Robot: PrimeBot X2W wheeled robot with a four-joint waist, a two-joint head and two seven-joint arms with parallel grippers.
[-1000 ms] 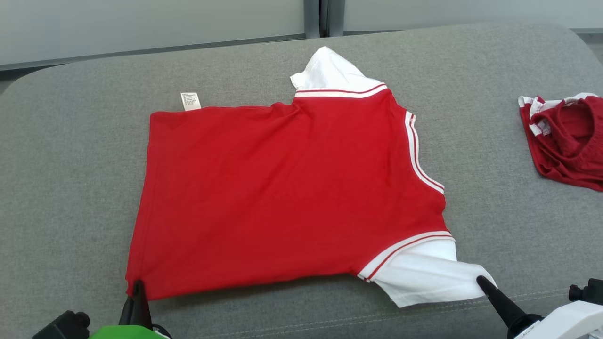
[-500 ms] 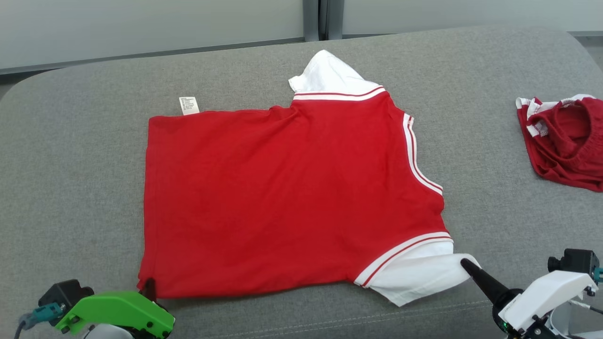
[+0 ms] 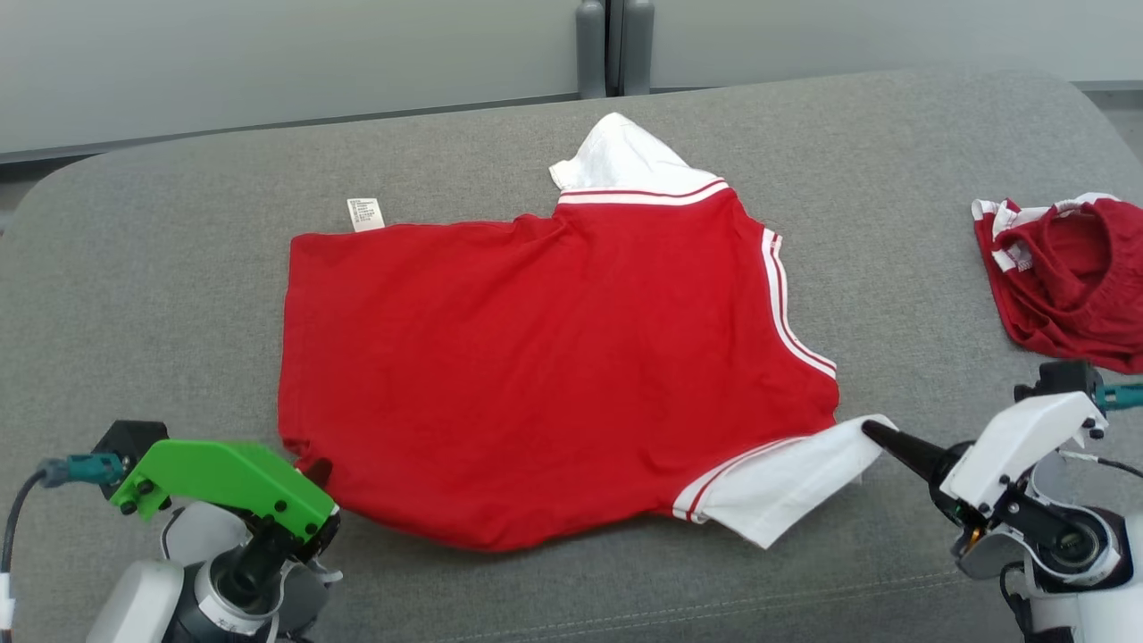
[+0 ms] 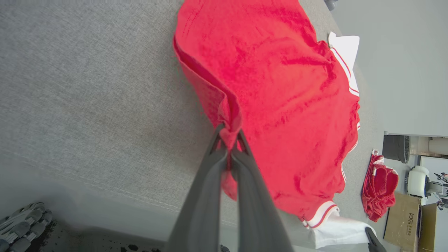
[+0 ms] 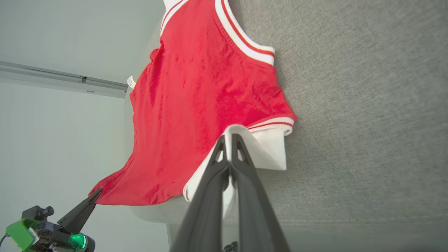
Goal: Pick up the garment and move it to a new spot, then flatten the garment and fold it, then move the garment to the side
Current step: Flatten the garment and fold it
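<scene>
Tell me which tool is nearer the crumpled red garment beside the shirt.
Right. The right tool, gripping the white sleeve of the shirt, is close to the crumpled garment; the left tool holds the opposite hem corner.

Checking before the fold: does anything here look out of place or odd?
Two small things. A white care label pokes out past the far edge of the red shirt, and a second red garment sits crumpled at the right. The shirt's near edge is bunched where the left gripper and right gripper pinch it.
</scene>
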